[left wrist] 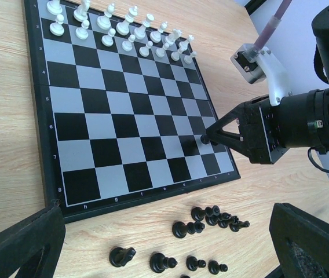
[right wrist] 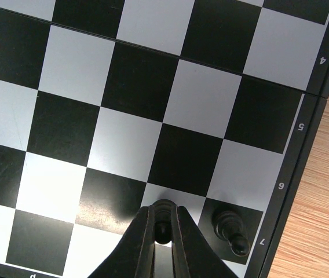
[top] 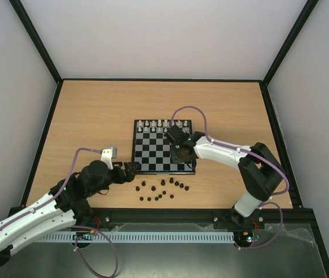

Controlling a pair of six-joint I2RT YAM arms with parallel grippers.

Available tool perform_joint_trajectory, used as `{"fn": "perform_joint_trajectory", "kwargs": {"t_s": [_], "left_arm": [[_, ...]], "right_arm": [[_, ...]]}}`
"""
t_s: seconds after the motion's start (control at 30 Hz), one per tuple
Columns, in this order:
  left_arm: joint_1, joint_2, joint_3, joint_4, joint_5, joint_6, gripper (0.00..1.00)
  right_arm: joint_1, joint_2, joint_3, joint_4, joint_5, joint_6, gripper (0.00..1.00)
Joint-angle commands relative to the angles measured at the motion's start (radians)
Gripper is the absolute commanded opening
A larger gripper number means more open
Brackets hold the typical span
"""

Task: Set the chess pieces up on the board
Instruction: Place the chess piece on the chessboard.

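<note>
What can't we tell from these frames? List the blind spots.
- Held piece: type unclear, right wrist view, fingers of the right gripper cover most of it.
- Whether it touches the board: same view shows its base only from above.
- Loose dark pieces: top view, too small to count; left wrist view, bottom edge cuts some off.
- Placed dark piece: top view, hidden under the right gripper.

board point(left wrist: 39, 125) | left wrist view, left border: numbers 4, 5, 6, 7, 8 | same view, near border: letters h, g, f, e | right wrist view, right border: numbers 4, 5, 6, 7
</note>
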State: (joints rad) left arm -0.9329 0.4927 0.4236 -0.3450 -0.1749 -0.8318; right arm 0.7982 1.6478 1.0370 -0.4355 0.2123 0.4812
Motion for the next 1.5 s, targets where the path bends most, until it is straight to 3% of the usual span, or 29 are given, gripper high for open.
{"fn": "perform_joint_trajectory", "kwargs": {"t_s": [0.0, 0.83, 1.1, 1.47], "left_arm": [[-0.004, 0.007, -0.011, 0.026, 0.003, -0.003, 1.00], [-0.004, 0.017, -0.014, 0.035, 0.006, -0.002, 1.00], [-0.004, 0.017, -0.017, 0.037, 0.006, -0.003, 0.99], [-0.004, 0.026, -0.022, 0.049, 0.009, -0.004, 0.99]], "right_arm": [[-0.007, 0.012, 0.010, -0.020, 0.003, -0.013, 0.06], [-0.007, 0.038, -0.014, -0.014, 0.019, -0.010, 0.07], [-0.006, 0.038, -0.012, -0.020, 0.034, -0.009, 0.14], [-0.006, 0.012, -0.019, -0.042, 0.048, -0.007, 0.14]]}}
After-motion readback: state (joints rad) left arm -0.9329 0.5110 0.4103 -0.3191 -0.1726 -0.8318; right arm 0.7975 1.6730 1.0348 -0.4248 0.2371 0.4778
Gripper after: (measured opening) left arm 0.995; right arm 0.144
